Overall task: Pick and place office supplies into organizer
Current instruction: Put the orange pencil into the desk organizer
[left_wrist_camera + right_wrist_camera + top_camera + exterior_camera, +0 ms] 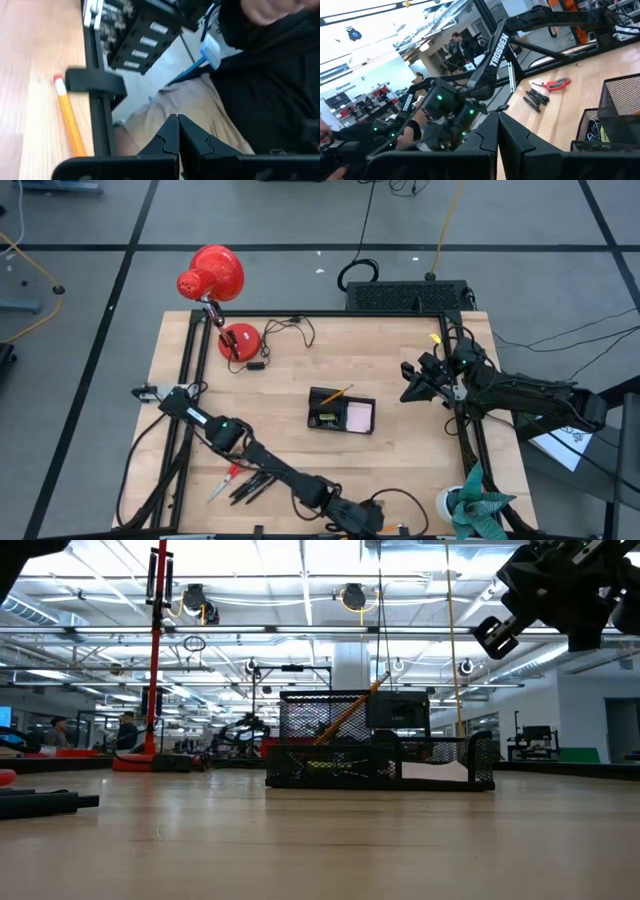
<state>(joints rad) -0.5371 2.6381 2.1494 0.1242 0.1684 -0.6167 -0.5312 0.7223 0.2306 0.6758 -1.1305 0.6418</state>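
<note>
The black mesh organizer [341, 412] stands mid-table; an orange pencil [335, 394] leans out of it and a pink sticky-note pad [360, 417] lies in its right compartment. It also shows in the low view [380, 755]. Red-handled scissors [228, 475] and black pens [252, 485] lie near the front left, under my left arm. Another orange pencil [67, 120] lies by the table's near edge. My left gripper [178, 135] is shut and empty at the near edge [375, 515]. My right gripper [412, 383] [500, 630] is shut and empty, raised right of the organizer.
A red desk lamp [212, 275] with its base [238, 340] and cord stands at the far left. A black box with cables [405, 295] sits behind the far edge. A black frame rail [95, 80] runs along the table's edge. A person [260, 75] sits beyond the near edge.
</note>
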